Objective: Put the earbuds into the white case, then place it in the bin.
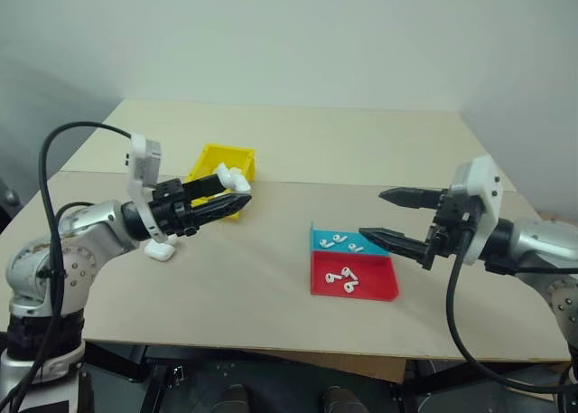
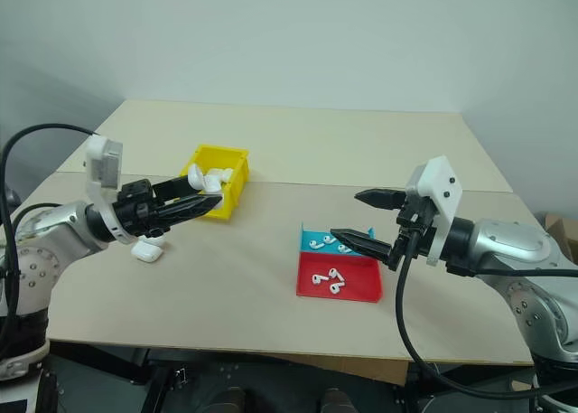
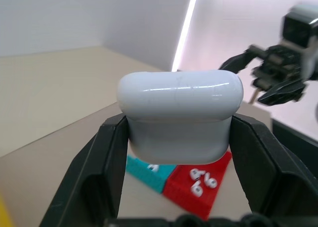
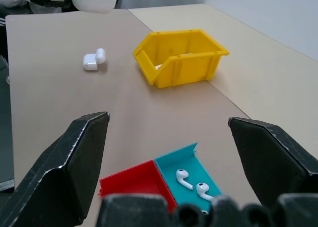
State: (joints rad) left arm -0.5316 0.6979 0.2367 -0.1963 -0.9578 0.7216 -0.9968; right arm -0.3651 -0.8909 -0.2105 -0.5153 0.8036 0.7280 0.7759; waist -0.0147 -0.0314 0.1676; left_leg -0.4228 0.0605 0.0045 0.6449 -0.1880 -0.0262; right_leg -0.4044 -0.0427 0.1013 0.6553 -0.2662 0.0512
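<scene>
The table (image 1: 271, 277) was a plain pale beige with no pattern. The bin (image 1: 217, 160) was bright yellow all over. The tray (image 1: 354, 267) was split into two colours, its far part blue-teal and its near part red. The earbuds (image 1: 347, 280) lying in it were glossy white. The white case (image 3: 180, 115) was plain glossy white, and another case (image 4: 93, 60) on the table was white too. The left gripper (image 1: 237, 196) and the right gripper (image 1: 388, 216) had black fingers.

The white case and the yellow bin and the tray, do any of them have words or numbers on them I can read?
No words or numbers can be read anywhere.
The white case in the left pincer: plain, no writing.
The yellow bin: plain, no label.
The red-and-blue tray: no print, just earbuds lying in it.
</scene>
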